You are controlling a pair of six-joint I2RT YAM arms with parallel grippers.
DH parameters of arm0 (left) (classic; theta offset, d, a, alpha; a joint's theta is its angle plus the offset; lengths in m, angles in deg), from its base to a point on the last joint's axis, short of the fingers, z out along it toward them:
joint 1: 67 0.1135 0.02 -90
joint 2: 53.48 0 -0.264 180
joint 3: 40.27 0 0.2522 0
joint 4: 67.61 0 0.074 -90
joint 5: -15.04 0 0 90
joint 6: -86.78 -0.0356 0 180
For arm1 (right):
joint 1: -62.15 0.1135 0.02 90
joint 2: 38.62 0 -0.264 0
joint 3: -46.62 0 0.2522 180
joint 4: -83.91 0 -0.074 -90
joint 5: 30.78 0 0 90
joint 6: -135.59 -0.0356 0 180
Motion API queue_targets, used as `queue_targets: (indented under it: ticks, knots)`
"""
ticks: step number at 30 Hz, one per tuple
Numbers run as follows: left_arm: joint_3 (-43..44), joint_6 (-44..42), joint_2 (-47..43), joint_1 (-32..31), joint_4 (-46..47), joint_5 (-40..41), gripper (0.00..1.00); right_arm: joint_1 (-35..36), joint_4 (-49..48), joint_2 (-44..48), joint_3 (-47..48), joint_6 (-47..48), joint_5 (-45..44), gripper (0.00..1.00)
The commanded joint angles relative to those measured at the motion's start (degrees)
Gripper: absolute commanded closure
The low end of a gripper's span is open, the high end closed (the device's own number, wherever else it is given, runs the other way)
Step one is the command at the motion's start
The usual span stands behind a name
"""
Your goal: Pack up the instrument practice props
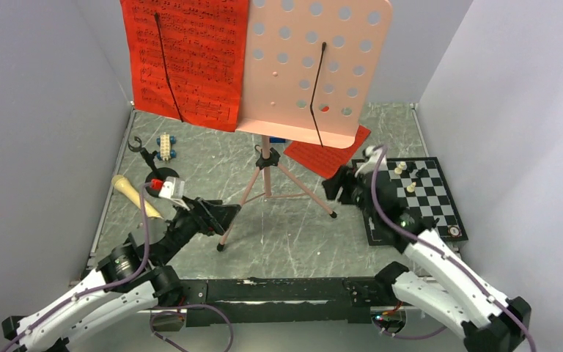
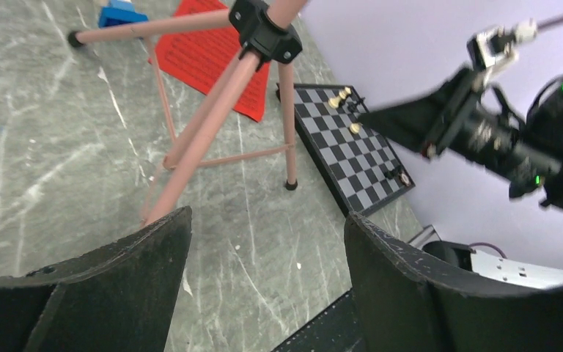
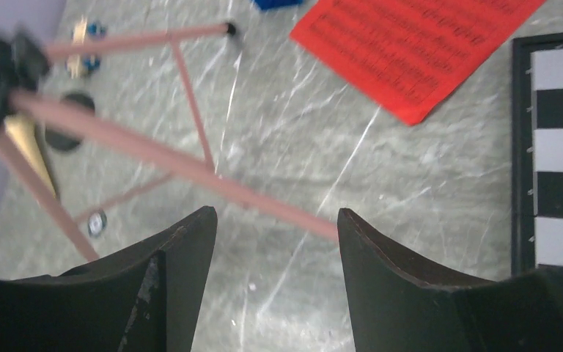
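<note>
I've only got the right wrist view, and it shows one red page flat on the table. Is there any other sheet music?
Observer: Yes, a second red page is up on the stand's pink desk, overhanging its left edge.
Operator: Where is the left gripper?
Observer: The left gripper is open and empty, well above the table, facing a tripod leg.
Operator: Anything on the chessboard?
Observer: A few pieces stand on the chessboard.
</note>
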Motion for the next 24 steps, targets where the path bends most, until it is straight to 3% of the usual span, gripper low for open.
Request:
queue_targets:
  ticks: [1,5,8,11,19,24]
  knots:
    - [3.5,-2.6,-3.7,0.1,-4.2,6.2,0.2,12.2,-3.2,8.8,-7.7,5.1,-13.0,0.35]
    - [5.0,-5.2,-6.3,0.2,-6.4,9.8,0.2,29.5,-5.5,12.4,-11.4,8.4,-21.6,0.35]
    - [7.5,-8.4,-6.9,0.1,-7.8,11.8,0.19,43.5,-8.3,8.3,-10.0,12.8,-33.8,0.33]
    - [11.9,-12.6,-6.4,0.2,-9.7,13.4,0.2,51.7,-13.5,3.1,-7.0,18.1,-40.3,0.33]
    - [27.8,-27.7,-3.4,0.1,-4.8,11.7,0.19,54.4,-23.8,-10.6,14.3,33.7,-31.5,0.3]
    - [40.3,-32.0,4.4,0.1,-5.4,9.6,0.19,54.5,-22.4,-21.5,32.3,35.6,-29.6,0.26]
